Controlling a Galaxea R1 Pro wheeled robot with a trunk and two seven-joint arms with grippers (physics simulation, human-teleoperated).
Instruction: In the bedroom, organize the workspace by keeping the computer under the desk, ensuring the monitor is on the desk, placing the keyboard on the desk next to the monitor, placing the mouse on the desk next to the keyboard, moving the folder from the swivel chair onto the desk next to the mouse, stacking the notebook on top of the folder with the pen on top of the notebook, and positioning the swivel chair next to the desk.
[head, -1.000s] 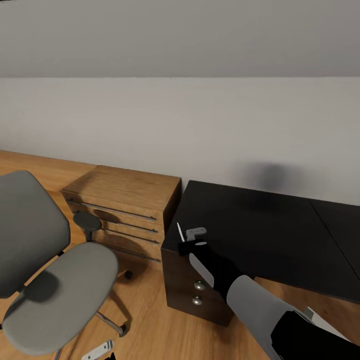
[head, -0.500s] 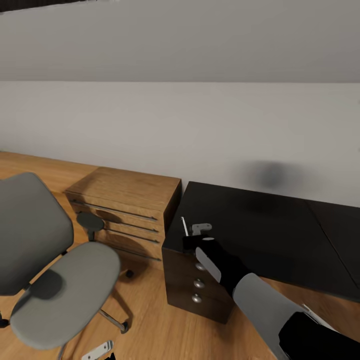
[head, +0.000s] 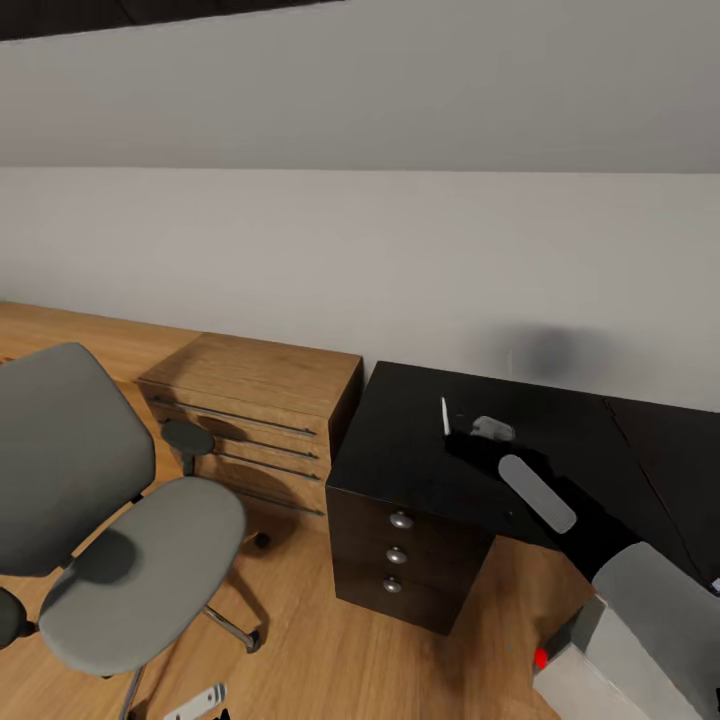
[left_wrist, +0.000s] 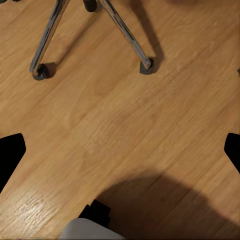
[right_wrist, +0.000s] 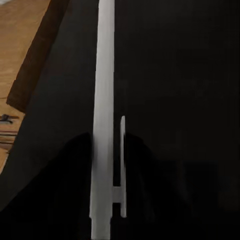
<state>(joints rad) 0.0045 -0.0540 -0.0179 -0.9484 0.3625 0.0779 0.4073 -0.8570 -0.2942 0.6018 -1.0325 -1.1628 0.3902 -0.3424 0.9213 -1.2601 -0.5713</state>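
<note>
Where a second ago our right gripper (head: 458, 428) hovered at the black surface's (head: 420, 450) left front corner, it now sits farther in over the top, clenched on the upright pen (head: 445, 416), swivel chair (head: 110, 530) at left, left gripper (head: 205, 705) state unclear to us.

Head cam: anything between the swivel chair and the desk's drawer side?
Head view: the oak drawer chest stands behind the gap; between swivel chair and desk there is otherwise bare wood floor.

Wooden floor (left_wrist: 120, 115) under the camera; two chrome legs of the chair (left_wrist: 125, 32) end in castors on it. A dark shadow lies nearby.
</note>
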